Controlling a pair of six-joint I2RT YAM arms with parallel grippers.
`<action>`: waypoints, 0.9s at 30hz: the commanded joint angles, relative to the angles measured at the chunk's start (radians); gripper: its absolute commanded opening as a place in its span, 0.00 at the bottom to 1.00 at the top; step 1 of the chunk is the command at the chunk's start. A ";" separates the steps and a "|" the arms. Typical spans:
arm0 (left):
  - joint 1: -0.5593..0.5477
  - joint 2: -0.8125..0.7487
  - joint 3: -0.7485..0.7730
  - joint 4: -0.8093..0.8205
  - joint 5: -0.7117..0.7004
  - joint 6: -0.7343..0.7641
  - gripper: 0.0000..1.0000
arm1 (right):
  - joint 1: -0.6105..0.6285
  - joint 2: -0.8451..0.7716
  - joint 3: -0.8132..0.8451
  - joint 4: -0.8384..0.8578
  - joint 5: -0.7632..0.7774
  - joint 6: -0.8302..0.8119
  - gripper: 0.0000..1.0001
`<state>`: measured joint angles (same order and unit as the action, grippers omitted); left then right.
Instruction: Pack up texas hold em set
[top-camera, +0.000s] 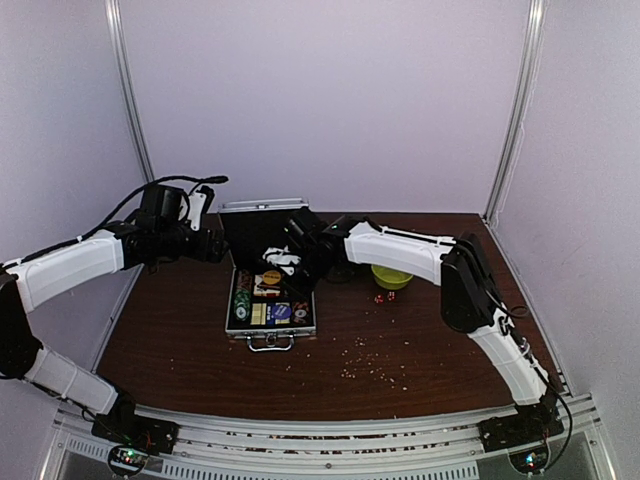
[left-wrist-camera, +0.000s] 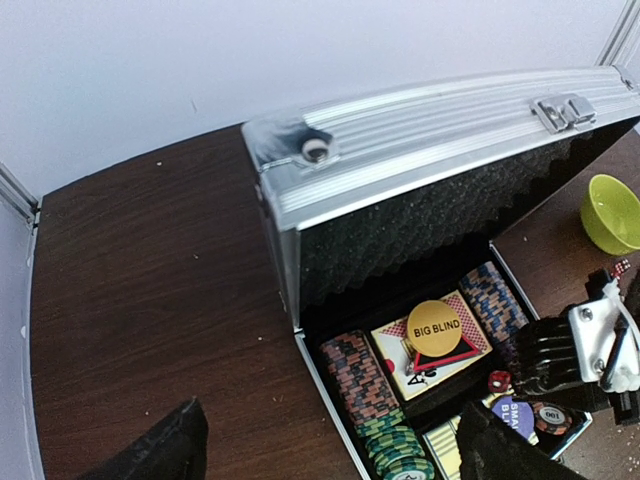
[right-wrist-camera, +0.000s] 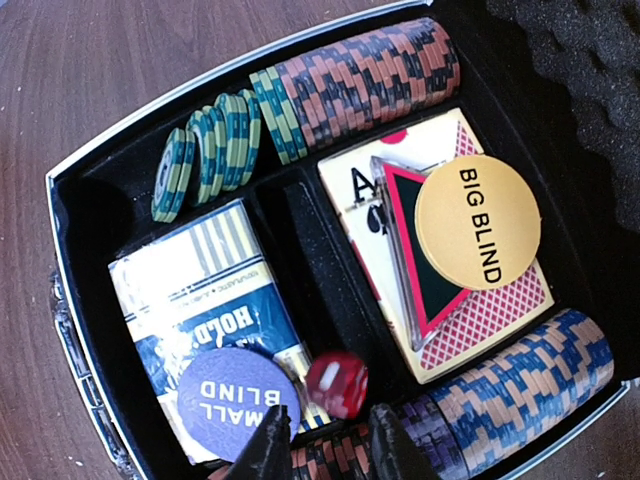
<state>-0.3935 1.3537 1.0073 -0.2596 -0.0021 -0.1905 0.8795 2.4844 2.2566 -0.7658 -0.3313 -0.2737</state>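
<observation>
The silver briefcase (top-camera: 268, 330) lies open mid-table with its lid (left-wrist-camera: 430, 130) upright. Inside are rows of poker chips (right-wrist-camera: 360, 75), a red card box (right-wrist-camera: 480, 320) carrying a red triangle and a gold BIG BLIND disc (right-wrist-camera: 478, 222), and a blue card box (right-wrist-camera: 200, 290) with a purple SMALL BLIND disc (right-wrist-camera: 238, 397). A blurred red die (right-wrist-camera: 336, 385) sits just past the tips of my right gripper (right-wrist-camera: 329, 412), whose fingers are apart and hold nothing. My left gripper (left-wrist-camera: 330, 410) hovers wide open at the case's left side.
A yellow-green bowl (top-camera: 391, 276) stands right of the case, with tiny red dice (top-camera: 383, 297) on the table in front of it. Crumbs (top-camera: 370, 365) are scattered on the wood near the front. White walls enclose the table.
</observation>
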 joint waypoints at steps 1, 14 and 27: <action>0.010 -0.021 0.006 0.016 0.011 -0.003 0.88 | 0.006 0.001 0.038 -0.005 0.020 0.014 0.30; 0.014 -0.021 0.008 0.016 0.010 0.000 0.88 | -0.023 -0.343 -0.388 0.068 0.079 -0.014 0.31; 0.021 -0.010 0.009 0.016 0.015 0.000 0.88 | -0.195 -0.529 -0.767 0.098 0.182 -0.023 0.26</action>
<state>-0.3820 1.3533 1.0073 -0.2600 0.0006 -0.1905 0.7185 2.0018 1.5356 -0.6834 -0.2142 -0.2962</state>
